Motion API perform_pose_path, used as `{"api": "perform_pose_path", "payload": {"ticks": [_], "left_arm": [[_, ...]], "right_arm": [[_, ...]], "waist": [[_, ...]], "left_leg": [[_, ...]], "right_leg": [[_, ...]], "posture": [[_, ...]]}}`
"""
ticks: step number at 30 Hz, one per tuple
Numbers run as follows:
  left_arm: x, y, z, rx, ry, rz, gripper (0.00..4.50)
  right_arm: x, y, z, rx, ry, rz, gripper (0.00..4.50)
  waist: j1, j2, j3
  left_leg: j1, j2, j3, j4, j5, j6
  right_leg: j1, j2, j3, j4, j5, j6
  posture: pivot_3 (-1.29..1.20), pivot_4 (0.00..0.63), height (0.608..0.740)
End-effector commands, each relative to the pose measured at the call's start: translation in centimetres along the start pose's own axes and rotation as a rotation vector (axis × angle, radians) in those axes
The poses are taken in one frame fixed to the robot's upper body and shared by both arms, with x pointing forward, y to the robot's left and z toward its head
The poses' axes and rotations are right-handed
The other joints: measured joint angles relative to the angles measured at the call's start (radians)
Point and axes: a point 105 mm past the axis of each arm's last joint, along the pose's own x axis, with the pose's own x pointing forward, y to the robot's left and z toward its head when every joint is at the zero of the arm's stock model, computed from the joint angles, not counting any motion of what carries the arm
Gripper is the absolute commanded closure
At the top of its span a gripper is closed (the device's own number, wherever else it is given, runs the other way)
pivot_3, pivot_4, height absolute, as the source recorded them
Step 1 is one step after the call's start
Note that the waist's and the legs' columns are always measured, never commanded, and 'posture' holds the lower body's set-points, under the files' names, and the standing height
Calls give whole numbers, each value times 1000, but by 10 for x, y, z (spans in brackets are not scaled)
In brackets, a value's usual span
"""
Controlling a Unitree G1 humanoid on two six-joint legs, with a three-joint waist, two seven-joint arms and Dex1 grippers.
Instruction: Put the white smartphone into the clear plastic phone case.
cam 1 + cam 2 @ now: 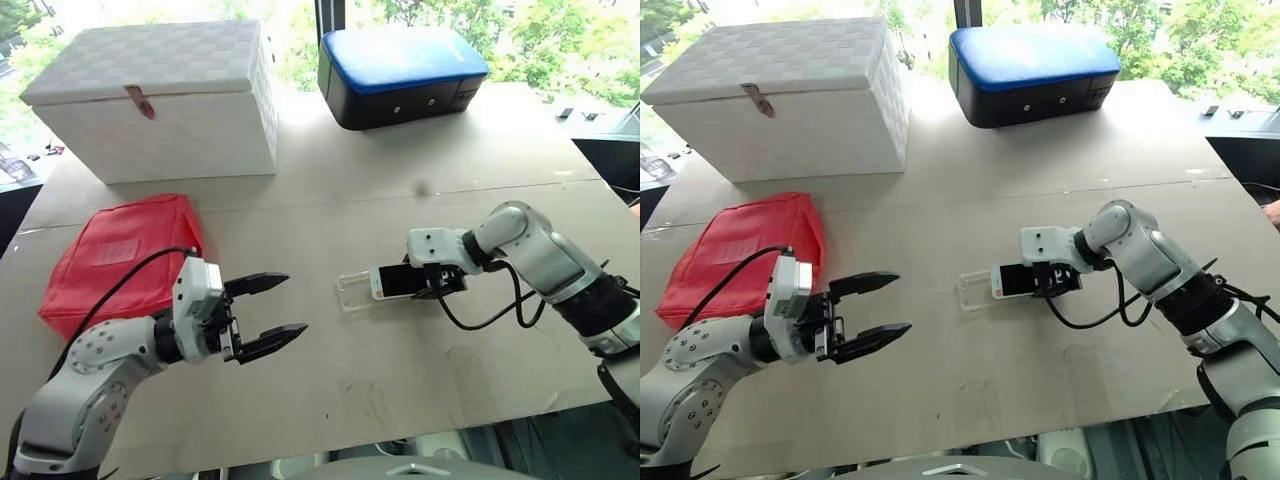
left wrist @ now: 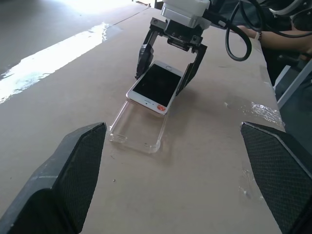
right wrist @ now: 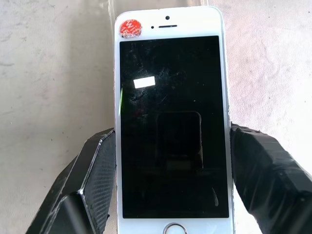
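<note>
The white smartphone has a dark screen and a red sticker by its earpiece. My right gripper is shut on its long edges, one black finger on each side of the phone. The phone is tilted, its sticker end resting down in the near end of the clear plastic phone case. The case lies flat on the table, open side up. My left gripper hovers open to the left of the case, pointing at it, with nothing between its fingers.
A red pouch lies at the left, behind my left arm. At the back stand a white lidded box and a black case with a blue top. The table's front edge is close. A person's forearm shows beyond the right arm.
</note>
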Motion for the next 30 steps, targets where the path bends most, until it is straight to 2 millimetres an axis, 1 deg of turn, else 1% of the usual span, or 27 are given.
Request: {"api": "perform_pose_path", "payload": {"ticks": [1, 7, 16, 21, 24, 28, 29, 30], "left_arm": [[2, -5, 9, 47, -23, -7, 0], [0, -5, 6, 43, -18, -5, 0], [1, -3, 4, 47, -24, -9, 0], [0, -4, 2, 45, -25, -4, 0], [0, -4, 1, 45, -27, -1, 0], [-1, -4, 0, 44, -29, 2, 0], [-1, -4, 0, 45, -29, 2, 0], [-1, -4, 0, 45, -29, 3, 0]], "right_arm": [[0, -1, -1, -40, 44, 19, 1562], [0, -1, 1, -83, 82, 55, 1562], [6, -10, -1, -127, 148, 60, 1564], [5, -13, 5, -123, 130, 55, 1564], [3, -14, 13, -113, 99, 49, 1564], [1, -16, 15, -112, 90, 49, 1564], [1, -16, 15, -112, 88, 48, 1064], [1, -16, 15, -113, 88, 49, 462]], "waist": [[0, 0, 0], [0, 0, 0], [-2, -1, -1], [-6, -1, -1], [-11, -1, -1], [-20, -1, -1], [-22, -1, -1], [-22, -1, -1]], "left_leg": [[0, 0, 0, 0, 0, 0], [0, 0, 0, 0, 0, 0], [2, 0, 0, 0, 0, 0], [3, 0, 0, 0, 0, -1], [3, 0, -1, 1, 0, -1], [2, 0, -1, 0, 1, -1], [2, 0, -1, 0, 1, -1], [2, 0, -1, 0, 1, -1]], "right_leg": [[0, 0, 0, 0, 0, 0], [0, 0, 0, 1, 2, -3], [1, 0, -1, 1, 0, -1], [1, -1, 0, 3, 1, -2], [1, -1, 0, 3, 2, -4], [1, -1, 1, 3, 2, -4], [1, -1, 1, 3, 2, -4], [1, -1, 1, 3, 2, -4]], "posture": [[0, 150, 740], [0, 150, 740], [0, 150, 740], [0, 150, 740], [0, 150, 740], [0, 150, 740], [0, 150, 740], [0, 150, 740]]}}
